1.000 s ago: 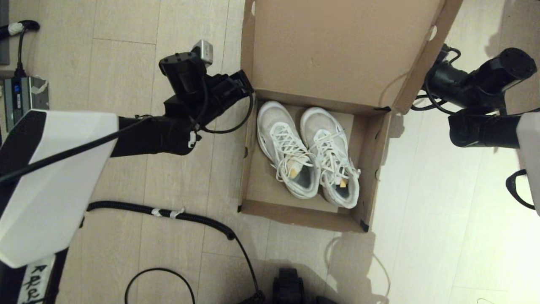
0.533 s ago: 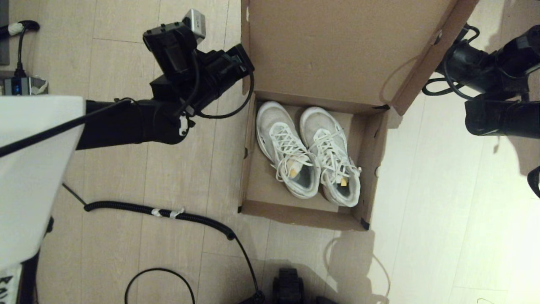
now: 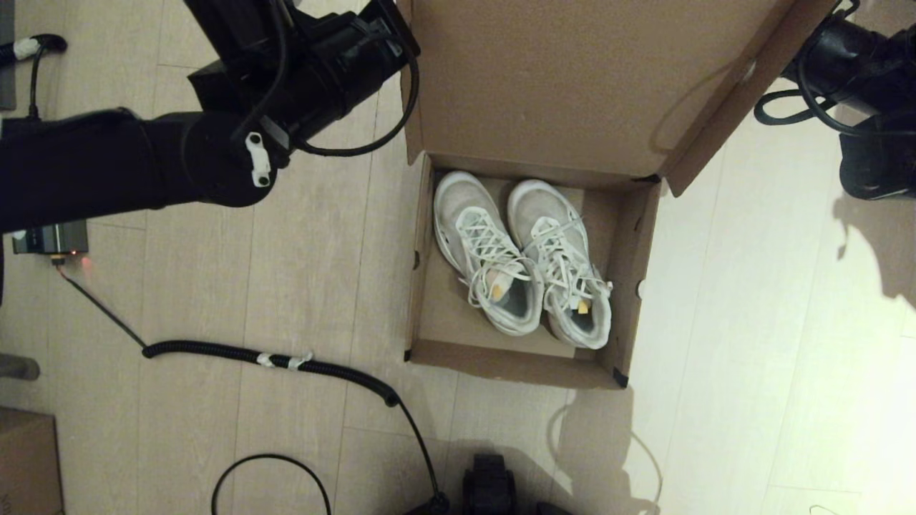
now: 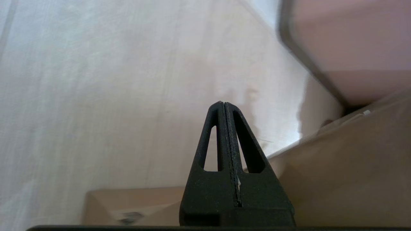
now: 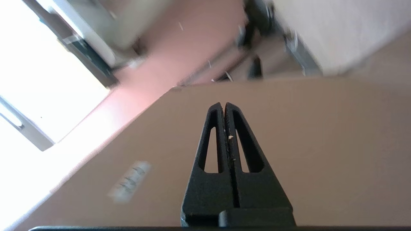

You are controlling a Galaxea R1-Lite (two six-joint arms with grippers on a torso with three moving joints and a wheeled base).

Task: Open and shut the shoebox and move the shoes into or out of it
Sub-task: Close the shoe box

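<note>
Seen from the head camera, the shoebox [image 3: 526, 354] sits open on the pale wood floor [image 3: 215, 286], its hinged lid [image 3: 558, 79] raised and leaning away from the robot, with the shoes [image 3: 522, 261], a white pair with loose white laces, lying side by side inside, toes toward the hinge. The left arm [image 3: 143, 164] reaches in from the left with its wrist beside the lid's left edge, and the right arm [image 3: 866, 71] stands at the lid's right edge; neither set of fingertips shows here. A coiled black cable [image 3: 286, 361] trails across the floor to the box's left, and a corner of a smaller brown carton [image 3: 25, 458] pokes in at the lower left. From the left wrist camera, the left gripper [image 4: 223, 107] has its jaws pressed tight together on nothing, tips over bare floor with brown cardboard close alongside. From the right wrist camera, the right gripper [image 5: 223, 107] is likewise clenched and empty, pointing along the lid's outer face, where a small white label [image 5: 128, 181] shows.
</note>
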